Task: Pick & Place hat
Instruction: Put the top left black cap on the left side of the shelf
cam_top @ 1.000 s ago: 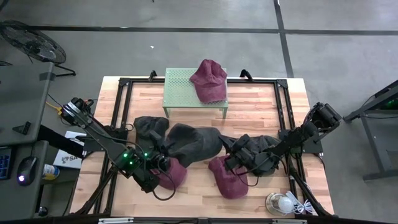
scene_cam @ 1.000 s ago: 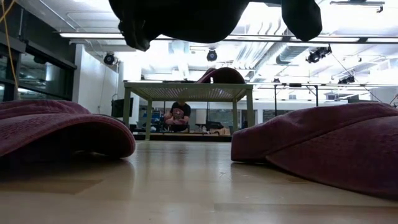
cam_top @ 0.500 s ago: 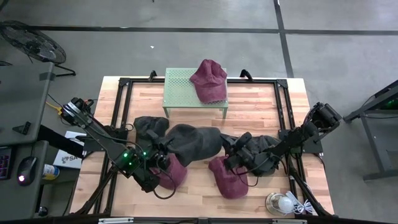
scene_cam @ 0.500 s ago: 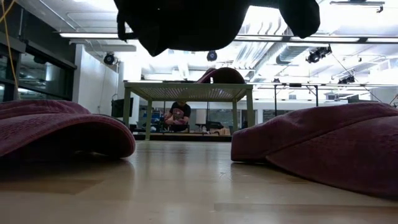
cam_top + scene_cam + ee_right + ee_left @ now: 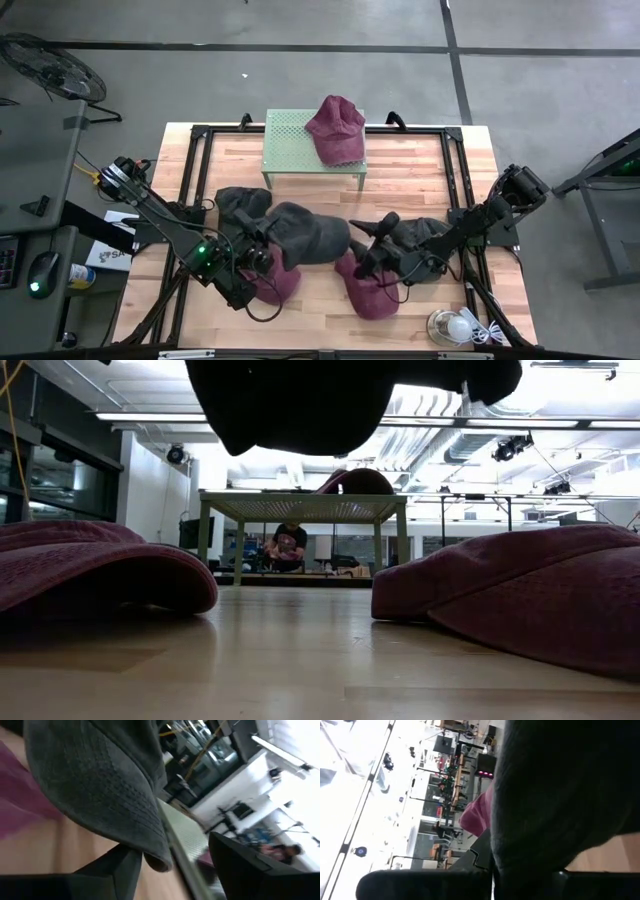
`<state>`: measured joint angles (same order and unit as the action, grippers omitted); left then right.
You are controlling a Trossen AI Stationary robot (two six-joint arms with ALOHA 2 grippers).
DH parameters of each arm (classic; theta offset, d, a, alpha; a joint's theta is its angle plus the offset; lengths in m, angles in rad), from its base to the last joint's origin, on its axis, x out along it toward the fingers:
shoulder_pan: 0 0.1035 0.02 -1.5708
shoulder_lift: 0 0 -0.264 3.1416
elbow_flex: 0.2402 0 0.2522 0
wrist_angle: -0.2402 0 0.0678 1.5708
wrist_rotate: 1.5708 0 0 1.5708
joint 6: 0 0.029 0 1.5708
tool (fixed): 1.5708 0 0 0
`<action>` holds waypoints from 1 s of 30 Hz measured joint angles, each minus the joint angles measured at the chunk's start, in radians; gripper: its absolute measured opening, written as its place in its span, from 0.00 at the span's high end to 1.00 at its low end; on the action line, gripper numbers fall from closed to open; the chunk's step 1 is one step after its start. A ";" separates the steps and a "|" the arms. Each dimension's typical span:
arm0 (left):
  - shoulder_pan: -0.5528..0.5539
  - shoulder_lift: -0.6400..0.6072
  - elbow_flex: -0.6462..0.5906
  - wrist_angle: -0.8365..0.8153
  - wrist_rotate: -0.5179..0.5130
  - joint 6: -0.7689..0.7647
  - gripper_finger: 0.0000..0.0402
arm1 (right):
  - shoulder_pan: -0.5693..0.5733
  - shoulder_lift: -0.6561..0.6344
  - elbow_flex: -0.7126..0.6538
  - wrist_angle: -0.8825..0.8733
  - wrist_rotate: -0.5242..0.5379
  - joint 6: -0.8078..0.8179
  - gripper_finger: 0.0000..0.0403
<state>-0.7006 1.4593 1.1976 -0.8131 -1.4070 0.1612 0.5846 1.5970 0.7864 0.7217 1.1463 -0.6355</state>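
Observation:
My left gripper (image 5: 262, 258) is shut on a dark grey hat (image 5: 300, 235), which hangs above the table at its middle; the hat also shows at the top of the low view (image 5: 300, 400). My right gripper (image 5: 368, 250) is open at the hat's right end. In the right wrist view the hat's brim edge (image 5: 155, 862) lies between its two fingers (image 5: 117, 865). I cannot tell whether they touch it. A maroon hat (image 5: 335, 128) lies on the green perforated stand (image 5: 285, 150) at the far middle. My left gripper holds the dark grey hat by its left end (image 5: 495, 862), the cloth running down between its two fingers. The gripper itself hides which part that is. The hat is lifted clear of the table and hangs level above it (image 5: 300, 400).
Two maroon hats (image 5: 278, 282) (image 5: 365, 290) lie on the table below the grippers, near its front. Two more dark grey hats (image 5: 240, 205) (image 5: 428, 235) lie at mid-table. A lamp bulb (image 5: 450, 327) sits at the front right corner. A person (image 5: 290, 545) sits far behind the stand.
My right gripper has barely moved, but has turned. The dark grey hat has shifted slightly toward the left, still clear of the table.

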 joint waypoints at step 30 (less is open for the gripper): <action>0.000 0.000 0.000 0.055 -0.078 0.341 0.96 | -0.099 0.000 0.000 -0.011 -0.547 0.446 0.44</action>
<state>-0.7006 1.4590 1.1973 -0.7581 -1.4849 0.5023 0.4854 1.5970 0.7864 0.7112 0.5997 -0.1899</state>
